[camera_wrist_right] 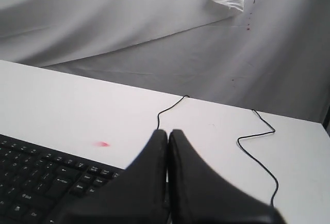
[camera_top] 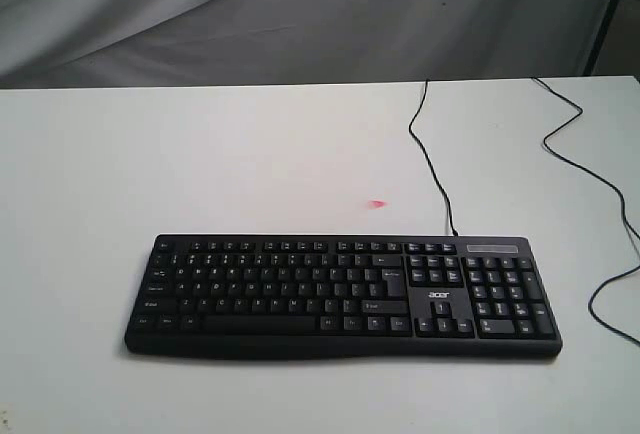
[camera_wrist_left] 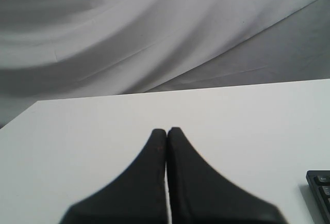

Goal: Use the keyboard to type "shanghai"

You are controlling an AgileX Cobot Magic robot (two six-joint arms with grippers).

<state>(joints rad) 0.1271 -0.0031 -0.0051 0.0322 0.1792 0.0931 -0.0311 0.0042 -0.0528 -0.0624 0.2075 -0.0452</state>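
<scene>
The black keyboard (camera_top: 340, 294) with white legends and an "acer" logo lies flat near the front of the white table (camera_top: 200, 154). Its thin cable (camera_top: 430, 164) runs back from its rear edge. Neither arm appears in the exterior view. In the left wrist view my left gripper (camera_wrist_left: 167, 130) is shut with nothing in it, over bare table, and only a corner of the keyboard (camera_wrist_left: 320, 189) shows. My right gripper (camera_wrist_right: 168, 131) is shut and empty too, hanging above the keyboard (camera_wrist_right: 36, 182), whose keys show to one side of it.
A small pink mark (camera_top: 377, 204) sits on the table just behind the keyboard. A second black cable (camera_top: 600, 204) snakes along the table's right side. Grey cloth (camera_top: 300, 14) hangs behind the table's far edge.
</scene>
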